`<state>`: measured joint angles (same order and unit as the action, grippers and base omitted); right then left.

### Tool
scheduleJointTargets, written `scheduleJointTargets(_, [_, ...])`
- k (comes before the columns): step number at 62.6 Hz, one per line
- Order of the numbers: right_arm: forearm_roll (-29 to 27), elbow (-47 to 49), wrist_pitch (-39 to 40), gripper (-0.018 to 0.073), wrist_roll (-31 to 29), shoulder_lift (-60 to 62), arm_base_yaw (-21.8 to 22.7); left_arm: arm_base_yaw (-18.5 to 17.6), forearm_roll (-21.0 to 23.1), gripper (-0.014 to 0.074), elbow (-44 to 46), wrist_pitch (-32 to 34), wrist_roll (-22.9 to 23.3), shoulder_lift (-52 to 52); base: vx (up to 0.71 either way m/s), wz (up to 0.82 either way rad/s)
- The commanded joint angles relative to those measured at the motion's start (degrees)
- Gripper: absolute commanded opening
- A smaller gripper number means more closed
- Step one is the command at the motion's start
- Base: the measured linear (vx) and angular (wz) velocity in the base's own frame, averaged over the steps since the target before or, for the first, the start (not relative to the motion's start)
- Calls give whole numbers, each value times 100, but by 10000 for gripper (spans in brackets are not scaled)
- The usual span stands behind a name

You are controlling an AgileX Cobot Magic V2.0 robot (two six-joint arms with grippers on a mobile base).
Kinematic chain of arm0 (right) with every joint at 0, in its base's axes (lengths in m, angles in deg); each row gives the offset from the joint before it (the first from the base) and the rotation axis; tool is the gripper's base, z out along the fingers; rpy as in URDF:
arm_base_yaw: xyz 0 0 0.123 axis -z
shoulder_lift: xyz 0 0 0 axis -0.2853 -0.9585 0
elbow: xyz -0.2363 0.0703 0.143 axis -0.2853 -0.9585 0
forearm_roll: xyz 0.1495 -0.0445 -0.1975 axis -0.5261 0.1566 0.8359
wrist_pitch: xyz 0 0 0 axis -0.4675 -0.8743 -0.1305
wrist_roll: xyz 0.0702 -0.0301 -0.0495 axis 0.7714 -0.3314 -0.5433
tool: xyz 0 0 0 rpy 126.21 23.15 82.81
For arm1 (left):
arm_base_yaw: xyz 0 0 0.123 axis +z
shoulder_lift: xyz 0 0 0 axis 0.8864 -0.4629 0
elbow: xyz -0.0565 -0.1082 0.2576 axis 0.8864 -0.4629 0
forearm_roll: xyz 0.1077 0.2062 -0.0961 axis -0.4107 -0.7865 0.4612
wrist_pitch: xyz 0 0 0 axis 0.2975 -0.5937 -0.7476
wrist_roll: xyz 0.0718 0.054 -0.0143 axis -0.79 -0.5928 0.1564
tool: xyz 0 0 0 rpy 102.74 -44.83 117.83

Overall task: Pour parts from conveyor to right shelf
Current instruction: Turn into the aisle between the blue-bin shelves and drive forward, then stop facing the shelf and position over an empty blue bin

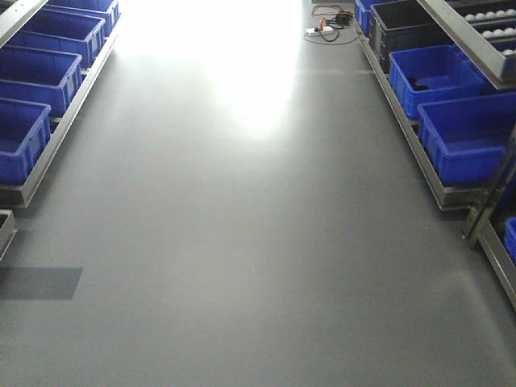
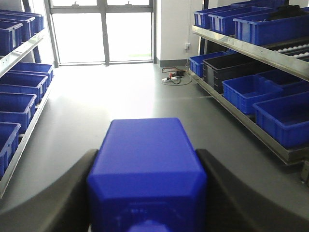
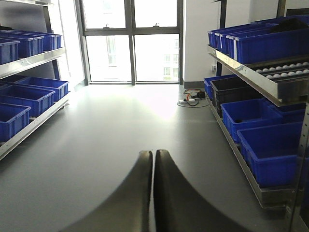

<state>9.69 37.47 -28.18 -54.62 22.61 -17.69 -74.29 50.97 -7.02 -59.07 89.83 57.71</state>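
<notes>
Looking down the aisle in the front-facing view, the grey floor (image 1: 242,242) runs alongside the right shelf (image 1: 439,189). The shelf's steel base rail carries two blue bins (image 1: 472,137), with a black bin (image 1: 403,32) beyond them. Across the floor from the right shelf, a second rack (image 1: 48,153) holds more blue bins. A power strip with its cable (image 1: 322,31) lies on the floor just off the far end of the right shelf.

In the left wrist view, the left gripper (image 2: 147,154) is clamped on the blue part (image 2: 145,164). Its two dark fingers (image 2: 72,188) press against the part's opposite sides, and the part fills the gap between them. The part is held above the floor, out in the aisle and well apart from the right shelf (image 2: 241,121). The shelf's lower bins and upper steel rail run toward the windows (image 2: 101,34).

In the right wrist view, the right gripper (image 3: 153,159) is clenched on nothing, its fingers (image 3: 135,193) meeting along a thin seam. It hangs over the floor in the aisle, beside the right shelf (image 3: 251,79) but apart from it. White rollers (image 3: 285,71) show on the shelf's upper level, with blue bins above and below them, and the black bin sits farther along the bottom row.
</notes>
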Motion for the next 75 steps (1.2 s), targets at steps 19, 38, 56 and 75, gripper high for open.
scheduleJointTargets(19, [35,-86,430,-9,-40,-88,16,-46,2,-6,153,481,19,10,60,4])
scheduleJointTargets(38, [35,-86,430,-9,-40,-88,16,-46,2,-6,153,481,19,10,51,12])
scheduleJointTargets(56, [35,-86,430,-9,-40,-88,16,-46,2,-6,153,481,19,10,42,72])
scheduleJointTargets(75, [35,-86,430,-9,-40,-88,16,-46,2,-6,153,481,19,10,32,106])
